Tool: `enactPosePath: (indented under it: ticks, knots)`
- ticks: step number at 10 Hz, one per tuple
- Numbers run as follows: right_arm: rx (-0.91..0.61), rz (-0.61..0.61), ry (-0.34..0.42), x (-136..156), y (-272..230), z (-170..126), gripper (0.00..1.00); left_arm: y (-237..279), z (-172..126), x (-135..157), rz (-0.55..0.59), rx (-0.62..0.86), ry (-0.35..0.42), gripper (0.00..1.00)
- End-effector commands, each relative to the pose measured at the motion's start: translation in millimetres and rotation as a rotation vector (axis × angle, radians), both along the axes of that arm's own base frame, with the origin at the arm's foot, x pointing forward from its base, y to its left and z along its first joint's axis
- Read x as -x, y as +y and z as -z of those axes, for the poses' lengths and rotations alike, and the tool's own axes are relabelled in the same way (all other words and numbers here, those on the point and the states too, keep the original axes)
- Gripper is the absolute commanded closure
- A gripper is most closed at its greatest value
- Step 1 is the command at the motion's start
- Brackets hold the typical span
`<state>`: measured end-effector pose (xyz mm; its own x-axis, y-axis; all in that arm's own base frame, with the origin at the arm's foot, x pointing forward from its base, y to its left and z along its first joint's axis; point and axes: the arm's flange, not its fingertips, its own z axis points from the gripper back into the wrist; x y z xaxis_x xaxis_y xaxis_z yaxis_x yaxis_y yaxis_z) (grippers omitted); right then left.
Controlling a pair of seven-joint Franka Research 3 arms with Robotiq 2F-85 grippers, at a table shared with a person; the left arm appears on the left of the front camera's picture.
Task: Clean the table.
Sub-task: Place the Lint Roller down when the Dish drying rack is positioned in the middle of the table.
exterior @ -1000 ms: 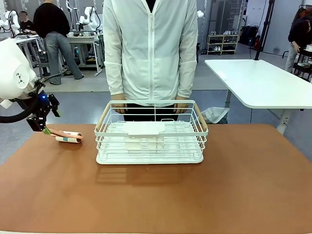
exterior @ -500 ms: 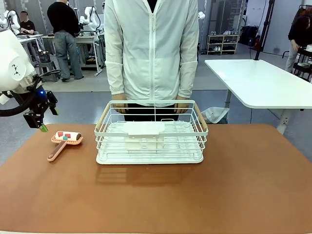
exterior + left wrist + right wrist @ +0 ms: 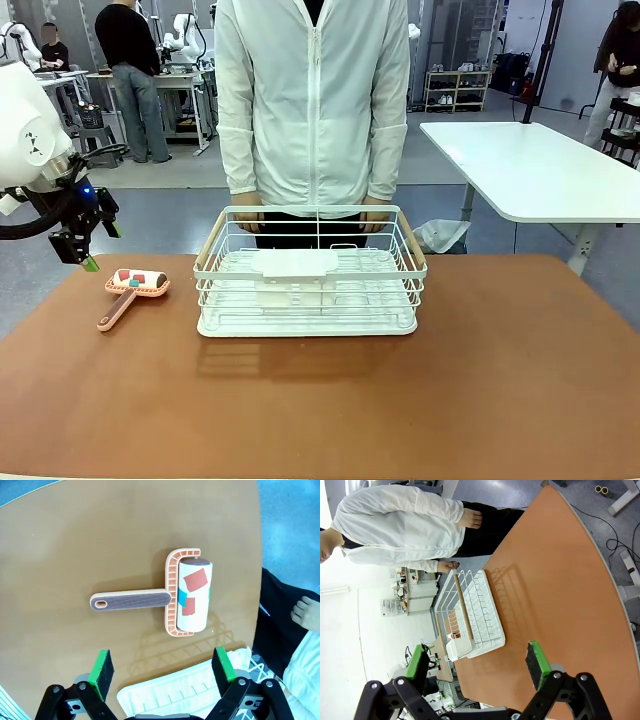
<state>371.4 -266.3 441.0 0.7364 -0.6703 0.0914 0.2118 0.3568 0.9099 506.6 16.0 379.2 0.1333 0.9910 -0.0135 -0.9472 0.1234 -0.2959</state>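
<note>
Big flat reddish-brown table (image 3: pixel 420 390) spans the whole near side, nearly bare. White wire dish basket with pale wooden handles (image 3: pixel 308 270) sits on it at centre, toward the far edge; person in a white zip jacket (image 3: pixel 310 100) stands right behind it, hands low at the basket's back rim.

Left gripper (image 3: pixel 82 250) hangs above the table's left far corner, fingers spread wide, nothing between them; wrist view confirms both green pads (image 3: pixel 101 667) well apart over bare tabletop. Right gripper (image 3: pixel 477 667) is up high, looking down the table's length, jaws wide too, empty.

Small salmon-pink lint roller with ribbed grey handle (image 3: pixel 130 290) lies flat on the table, just left of the basket, below the left gripper.

Step, my read: roller already handled and let go, back on the table. No new descent or grasp needed; the left arm just stays still, clear of the roller.
</note>
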Motion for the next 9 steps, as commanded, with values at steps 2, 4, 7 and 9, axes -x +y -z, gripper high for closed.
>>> enactPosePath:
  ticks: [2,4,7,9]
  knots:
    - [-0.006,0.001,-0.022,-0.4,-0.1,-1.7,0.00,1.1,-1.0,-0.1,-0.002,0.000,-0.004,0.00]
    - [-0.006,0.001,-0.022,-0.4,-0.1,-1.7,0.00,1.1,-1.0,-0.1,-0.002,0.000,-0.004,0.00]
    - [-0.006,0.001,-0.022,-0.4,-0.1,-1.7,0.00,1.1,-1.0,-0.1,-0.002,0.000,-0.004,0.00]
    - [-0.006,0.001,-0.022,-0.4,-0.1,-1.7,0.00,1.1,-1.0,-0.1,-0.002,0.000,-0.004,0.00]
